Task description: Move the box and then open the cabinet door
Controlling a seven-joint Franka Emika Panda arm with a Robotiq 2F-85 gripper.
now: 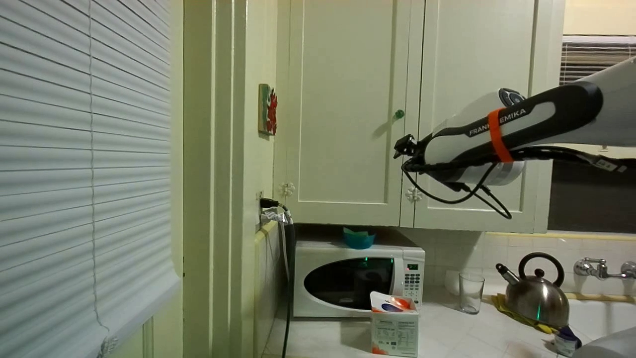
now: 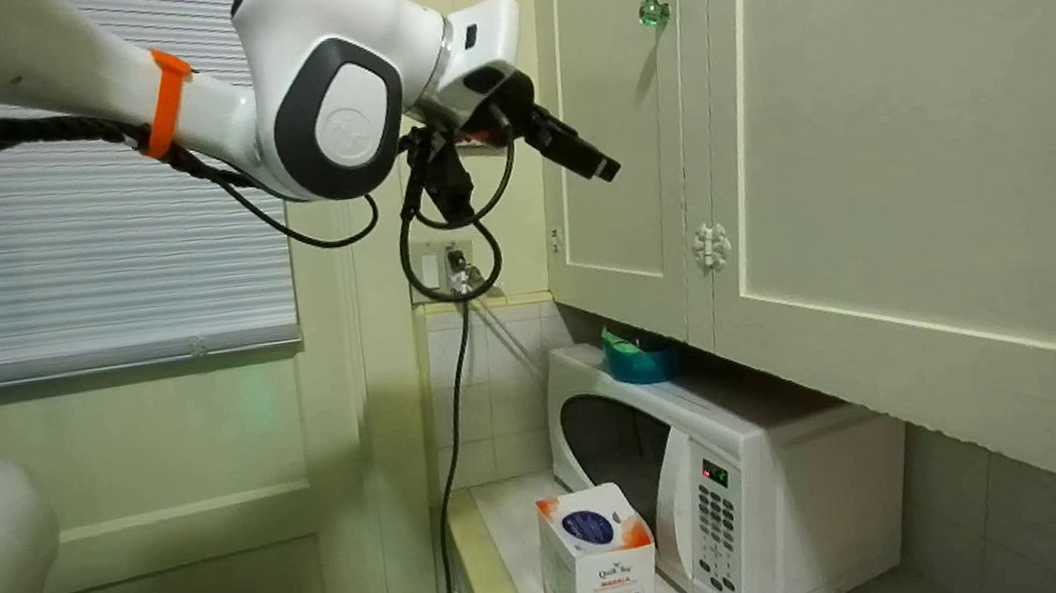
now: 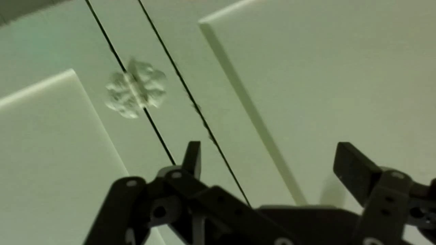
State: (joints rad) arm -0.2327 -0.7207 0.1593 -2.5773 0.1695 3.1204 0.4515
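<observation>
Blinds (image 1: 99, 149) with white horizontal slats cover the far left in an exterior view, followed by pale cream door trim (image 1: 223, 174). Next, a small red-and-green plaque (image 1: 267, 109) hangs on the wall (image 1: 261, 49), and a black power cord (image 1: 291, 248) runs down below it. The cabinet door (image 1: 343, 124), tall, narrow, cream-white and recessed-panelled, is closed, with a round green glass knob (image 1: 399, 114) near its right edge. Under it, a white microwave (image 1: 343, 281) with a dark oval window sits on a white tiled table (image 1: 328, 343), a blue bowl (image 1: 358, 241) on top. The box (image 1: 395, 333), a small pale whitish-green carton with red-orange and dark blue printing on top, stands upright on the table, just in front of the microwave's right half. Lower than the knob and apart from it, the black claw (image 3: 273, 163) hangs before the cabinet door's right edge; in the wrist view its two fingers (image 3: 193, 158) are spread wide apart, cream door surface showing between them. It ends a white-and-black Franka arm (image 1: 546, 119) with an orange band (image 1: 499, 135), which crosses in front of the matching neighbouring door (image 1: 477, 44). Farther right stand a clear drinking glass (image 1: 471, 293) and a rounded steel kettle (image 1: 539, 303) with a black handle, a yellow cloth (image 1: 502, 306) beneath the kettle. Chrome taps (image 1: 601, 268) project from the wall at far right.
</observation>
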